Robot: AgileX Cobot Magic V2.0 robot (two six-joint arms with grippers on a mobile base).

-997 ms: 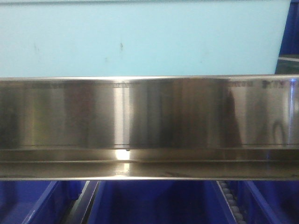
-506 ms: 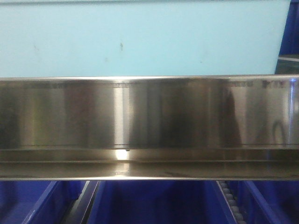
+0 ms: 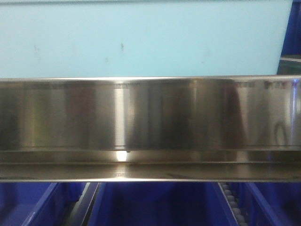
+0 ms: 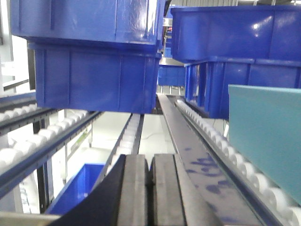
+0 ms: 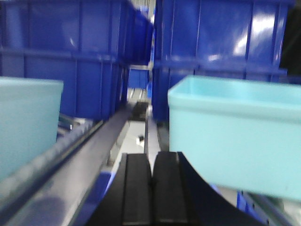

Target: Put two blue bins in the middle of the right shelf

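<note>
Exterior front-facing: one steel shelf rail [image 3: 150, 127], its stamped marks too blurred to read. Left wrist: left hand [image 4: 150, 188] was pressed together, holding nothing; two blue bins [image 4: 94, 70] sat side by side on roller tracks [image 4: 207, 129] ahead. Right wrist: right hand [image 5: 152, 193] was pressed together too, with two teal bins [image 5: 230, 136] flanking it.

1. A brushed steel beam [image 3: 150, 127] runs level across the whole front view, with a bright glare spot near its lower lip.
2. Above it, a pale turquoise surface [image 3: 141, 37] fills the upper part, flecked with a few small dark marks.
3. In the left wrist view, a roller track [image 4: 211, 134] recedes beside a flat grey rail [image 4: 188, 155] smeared with blue. A teal bin [image 4: 265, 136] stands at the right, next to the rollers.
4. The right wrist view is blurred. It shows a light turquoise bin [image 5: 235, 136] at the right and another [image 5: 28, 127] at the left edge.
</note>
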